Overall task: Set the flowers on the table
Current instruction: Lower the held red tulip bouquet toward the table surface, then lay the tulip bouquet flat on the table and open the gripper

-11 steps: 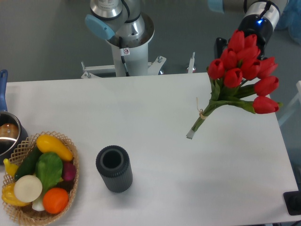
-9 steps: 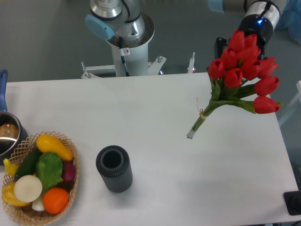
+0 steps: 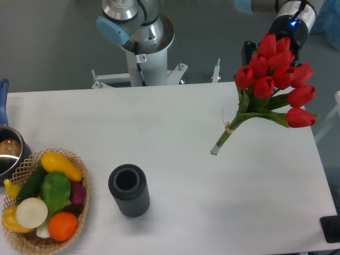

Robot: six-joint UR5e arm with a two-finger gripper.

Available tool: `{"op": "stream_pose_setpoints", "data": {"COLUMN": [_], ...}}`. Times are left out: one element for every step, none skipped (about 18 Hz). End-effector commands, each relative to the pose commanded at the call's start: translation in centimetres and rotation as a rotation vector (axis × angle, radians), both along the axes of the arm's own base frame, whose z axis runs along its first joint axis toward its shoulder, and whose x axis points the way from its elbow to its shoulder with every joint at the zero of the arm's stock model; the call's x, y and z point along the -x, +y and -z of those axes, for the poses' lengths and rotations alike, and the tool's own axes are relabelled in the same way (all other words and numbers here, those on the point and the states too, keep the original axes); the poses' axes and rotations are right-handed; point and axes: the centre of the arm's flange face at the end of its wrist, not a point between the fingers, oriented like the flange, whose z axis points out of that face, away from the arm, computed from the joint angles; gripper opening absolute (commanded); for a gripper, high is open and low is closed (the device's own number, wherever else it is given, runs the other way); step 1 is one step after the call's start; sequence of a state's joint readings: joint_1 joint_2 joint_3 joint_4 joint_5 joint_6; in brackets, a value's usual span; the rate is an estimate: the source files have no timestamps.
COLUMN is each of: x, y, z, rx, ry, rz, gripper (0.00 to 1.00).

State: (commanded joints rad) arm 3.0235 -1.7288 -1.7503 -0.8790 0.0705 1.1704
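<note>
A dark ribbed cylinder (image 3: 128,189) is seen standing on the table (image 3: 175,133). Up and right of it, the flowers (image 3: 268,85) are held slanted, stem ends pointing down-left, blooms up-right. The gripper (image 3: 265,45) is hidden behind the blooms; its jaw state cannot be told.

- No text, brand or number can be read anywhere in the view.
- Small round sticker (image 3: 142,58) on the white column of the arm base (image 3: 143,64): red and white, looks like a warning sign, too small to make out.
- Blue light (image 3: 291,23) glows on the dark wrist of the arm at top right; a light only, no characters.
</note>
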Motion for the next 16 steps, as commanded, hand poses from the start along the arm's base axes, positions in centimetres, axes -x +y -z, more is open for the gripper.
{"op": "stream_pose_setpoints", "data": {"x": [0.0,-0.3,-0.5,-0.7,-0.9,-1.0,-1.2,-1.3,-1.8,-2.3,-2.6,-2.8,-3.3,-3.7,-3.8,-3.8], "y": [0.0,0.0,0.1,0.1,0.3,0.3,0.3,0.2,0.1,0.0,-0.2,-0.2,0.0,0.1,0.0,-0.3], "z": [-0.1,-0.3,-0.6,-0.8,-0.8,-0.8,-0.9,-1.0,-1.3,-1.6,-1.5,-1.4,-1.7,-1.6,-1.3,-1.0], "rx": [0.001,0.008,0.021,0.047,0.073,0.098,0.123,0.150,0.189,0.235,0.281,0.315,0.343,0.384,0.443,0.508], "ry": [0.002,0.009,0.016,0.027,0.035,0.042,0.051,0.060,0.075,0.090,0.090,0.086,0.087,0.096,0.111,0.132], "rz": [-0.001,-0.002,-0.006,-0.014,-0.021,-0.030,-0.038,-0.050,-0.066,-0.086,-0.108,-0.124,-0.134,-0.148,-0.172,-0.198], "gripper": [0.33,0.33,0.33,0.33,0.33,0.33,0.33,0.33,0.33,0.33,0.33,0.33,0.33,0.37,0.39,0.39]}}
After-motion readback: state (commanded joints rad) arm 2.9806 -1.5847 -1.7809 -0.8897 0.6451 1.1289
